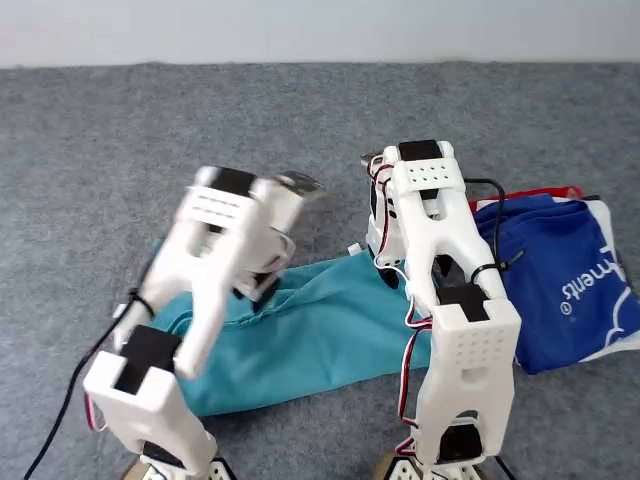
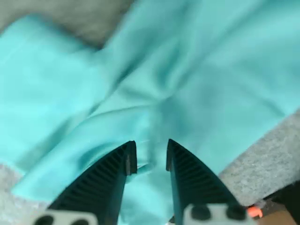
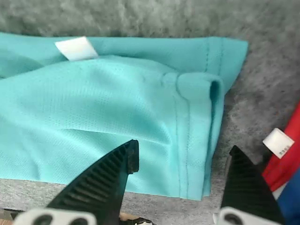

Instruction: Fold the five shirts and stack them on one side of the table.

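A teal shirt (image 1: 300,345) lies crumpled on the grey carpet between the two arms. My left gripper (image 2: 149,157) points down onto its upper left part (image 1: 262,285), the jaws nearly together with a small gap and no cloth between them. My right gripper (image 3: 183,157) is open wide just above the shirt's hemmed corner (image 3: 197,98), at the shirt's upper right end (image 1: 388,272). A white label (image 3: 77,48) shows at the shirt's edge. At the right of the table lies a folded blue shirt (image 1: 555,285), on top of red and white cloth.
Grey carpet (image 1: 150,120) covers the whole table, with open room at the back and far left. The stack of folded shirts sits close beside the right arm (image 1: 450,300). A red edge (image 3: 288,164) and white tag (image 3: 279,142) of that stack lie near the right gripper.
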